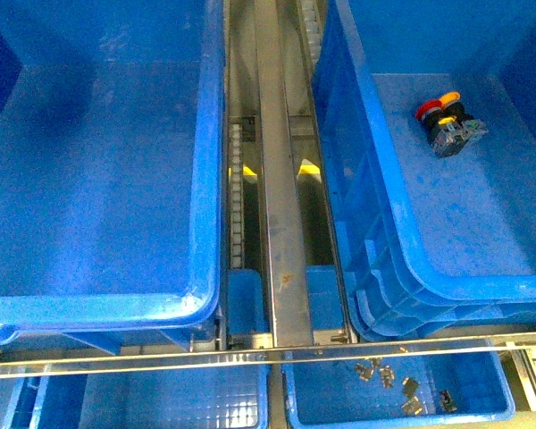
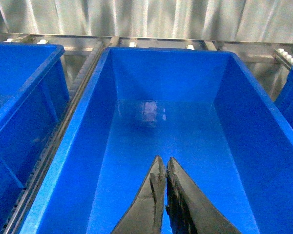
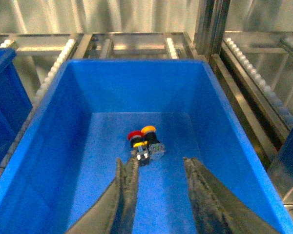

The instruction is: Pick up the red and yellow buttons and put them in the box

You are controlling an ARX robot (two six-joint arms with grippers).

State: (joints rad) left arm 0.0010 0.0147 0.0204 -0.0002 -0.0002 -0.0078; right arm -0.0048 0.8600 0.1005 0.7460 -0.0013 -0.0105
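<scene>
Front view, right crate (image 1: 518,277): red and yellow buttons (image 1: 448,121) lie together on its floor; left crate (image 1: 98,304) bare; neither arm visible.
Left wrist view: left gripper (image 2: 165,168) fingers pressed together, empty, above bare crate.
Right wrist view: right gripper (image 3: 158,168) spread wide, still high above buttons.
Step, judged: approach for pick; next, descend and straddle one button.

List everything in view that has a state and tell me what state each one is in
Left claw: shut, empty, above the bare left crate.
Right claw: open, empty, above the buttons.
Red button: lying on the right crate's floor, not gripped.
Yellow button: lying beside the red one.
Small tray: holds a few small metal parts.
</scene>
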